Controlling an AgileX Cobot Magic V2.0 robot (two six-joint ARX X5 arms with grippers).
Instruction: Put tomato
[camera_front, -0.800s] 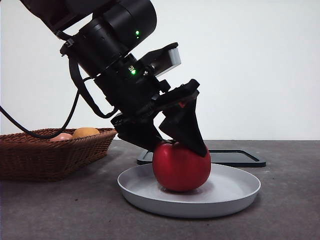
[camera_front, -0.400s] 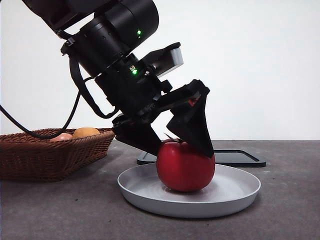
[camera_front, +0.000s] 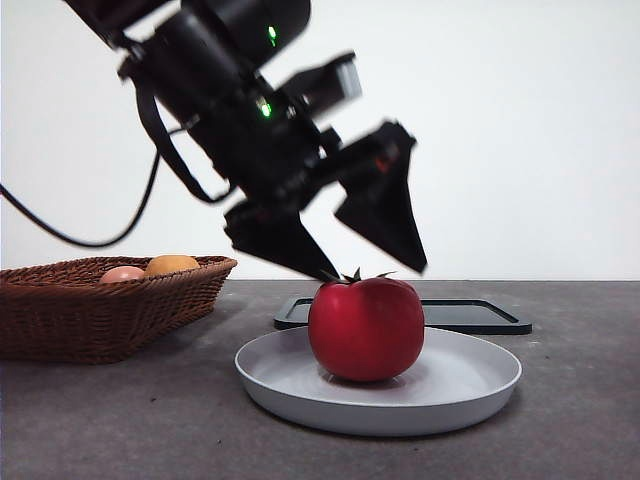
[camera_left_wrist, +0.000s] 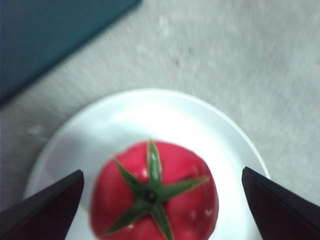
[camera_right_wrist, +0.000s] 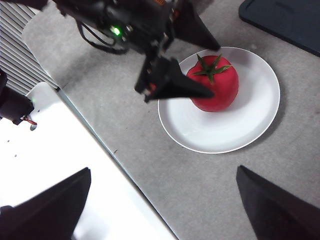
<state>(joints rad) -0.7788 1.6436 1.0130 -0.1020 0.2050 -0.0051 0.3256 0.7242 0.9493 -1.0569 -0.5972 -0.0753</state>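
**Operator:** Black jaws first. Report the left gripper (camera_front: 365, 262).

**Technician:** It is spread wide with nothing between its jaws, and hangs just above the tomato (camera_front: 366, 328). One tip sits close over the calyx, but whether it touches cannot be told. In the left wrist view both jaws stand clear to either side of the fruit.

**Operator:** Location of the tomato?

**Technician:** It rests upright on the white plate (camera_front: 470, 388), calyx up, somewhat off the plate's centre. A dark tray (camera_front: 470, 314) lies behind the plate. A wicker basket (camera_front: 110, 318) stands well apart to one side, holding an orange fruit (camera_front: 171, 264) and a pale pinkish one (camera_front: 122, 273).

**Operator:** Right gripper (camera_right_wrist: 162, 210)?

**Technician:** It waits open and empty, high over the table and away from the plate.

**Operator:** Handling notes, if a regrasp is required?

**Technician:** Judged from appearance: glossy skin, likely slippery; round, so prone to roll on the smooth plate; flesh probably soft and easily bruised. Grip across the widest part, on opposite flanks below the calyx, with light pressure. Avoid the leaves.
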